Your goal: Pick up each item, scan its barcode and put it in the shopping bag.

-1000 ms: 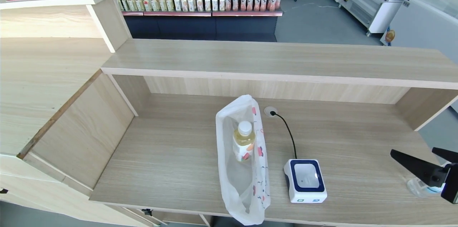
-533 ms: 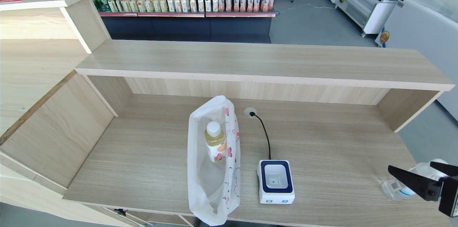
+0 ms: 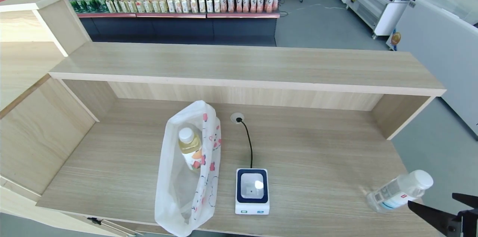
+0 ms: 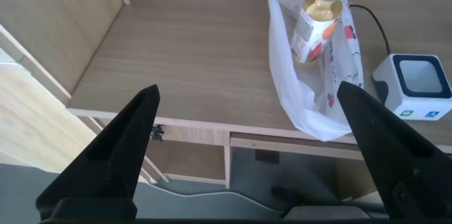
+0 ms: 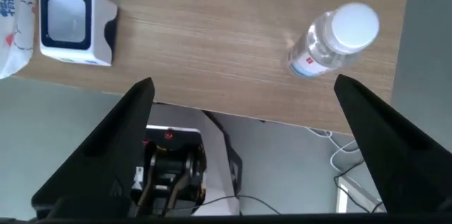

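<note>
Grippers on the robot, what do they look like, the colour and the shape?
The left gripper and the right gripper look alike. Each has two matte black fingers, long flat wedges that are broad at the base and narrow to a blunt tip. They are plain, with no markings that I can see.

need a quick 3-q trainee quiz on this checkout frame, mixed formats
1. True or false: the clear bottle is already inside the shopping bag.
2. What is in the bag? A) a yellow drink bottle B) a can C) a box
3. Fill in: the right gripper has its jaws ____.
Key: 1 false, it is on the counter, near the right gripper; 2 A; 3 open.
</note>
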`<state>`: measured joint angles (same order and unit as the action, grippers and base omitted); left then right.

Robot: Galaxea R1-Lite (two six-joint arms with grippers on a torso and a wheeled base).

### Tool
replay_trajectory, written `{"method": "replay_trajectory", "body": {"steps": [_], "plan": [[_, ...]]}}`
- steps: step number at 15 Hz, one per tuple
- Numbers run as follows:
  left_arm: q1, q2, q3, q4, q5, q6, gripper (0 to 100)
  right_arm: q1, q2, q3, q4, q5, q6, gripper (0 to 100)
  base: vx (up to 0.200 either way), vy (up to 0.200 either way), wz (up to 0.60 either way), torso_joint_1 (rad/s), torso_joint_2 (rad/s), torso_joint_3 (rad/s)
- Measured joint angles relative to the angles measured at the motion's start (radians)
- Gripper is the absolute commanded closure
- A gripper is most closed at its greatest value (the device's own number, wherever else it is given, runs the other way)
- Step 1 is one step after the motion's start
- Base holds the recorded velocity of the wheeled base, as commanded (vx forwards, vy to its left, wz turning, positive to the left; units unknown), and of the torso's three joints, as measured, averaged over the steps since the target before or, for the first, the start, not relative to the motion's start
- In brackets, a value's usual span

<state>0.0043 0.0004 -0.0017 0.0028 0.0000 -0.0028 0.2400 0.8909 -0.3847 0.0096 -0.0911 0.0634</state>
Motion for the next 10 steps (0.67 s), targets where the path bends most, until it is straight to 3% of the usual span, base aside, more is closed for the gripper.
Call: {"method": "replay_trajectory", "body": {"steps": [2,4,10], "plan": [[0.000,0.000,0.000,0.000,0.000,0.000,0,0.000,-0.014,0.003,0.064,-0.002,-0.012,0,0.000,0.000,0.00,0.000,0.00,0.000],[0.001,0.000,0.000,0.000,0.000,0.000,0,-0.009,-0.020,0.025,0.097,-0.069,-0.064,0,0.000,0.000,0.00,0.000,0.00,0.000],[0.000,0.000,0.000,0.000,0.000,0.000,0,-0.029,-0.043,0.196,0.057,-0.176,-0.146,0,0.000,0.000,0.00,0.000,0.00,0.000]]}}
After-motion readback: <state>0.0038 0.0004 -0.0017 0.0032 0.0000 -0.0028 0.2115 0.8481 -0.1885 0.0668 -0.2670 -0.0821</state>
